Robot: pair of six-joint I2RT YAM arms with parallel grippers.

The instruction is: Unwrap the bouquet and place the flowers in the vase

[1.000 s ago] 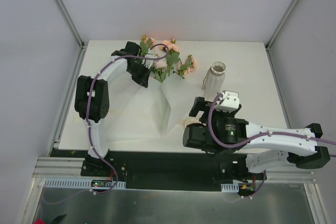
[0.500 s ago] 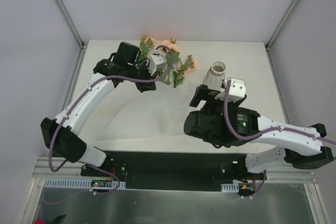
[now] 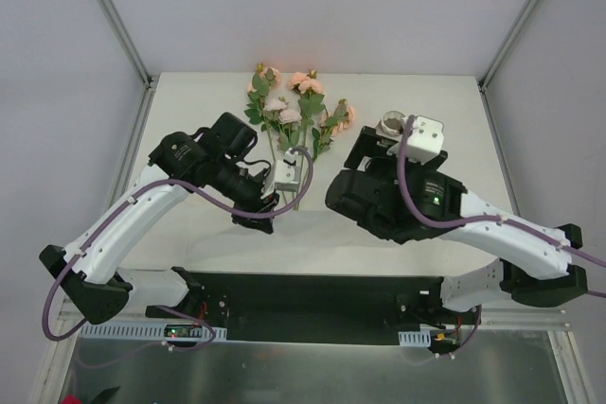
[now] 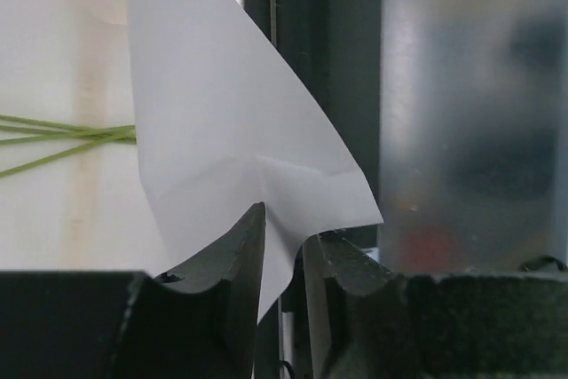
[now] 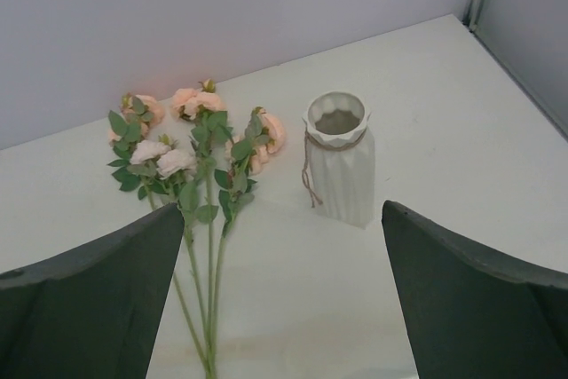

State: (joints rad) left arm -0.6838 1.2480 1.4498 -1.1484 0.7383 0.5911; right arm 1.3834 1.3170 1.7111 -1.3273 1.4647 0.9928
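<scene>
Left arm swung back to the near edge with the creased white paper sheet (image 4: 240,104); right arm crept forward. My left tool (image 4: 284,224): narrow gap, paper corner in it, can't tell if gripped; right tool (image 5: 282,210) spread, empty. Bare thin-stemmed peach-pink flowers (image 5: 191,175) lie on the white surface (image 5: 444,113) beside the upright ribbed off-white vase (image 5: 339,161) (twine at neck). Unwrap looks done; next: low pinch on wiry stems.

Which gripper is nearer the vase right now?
Right. The right gripper, open, faces the vase just ahead; the left gripper is farther off by the flower stems, pinching white paper.
</scene>
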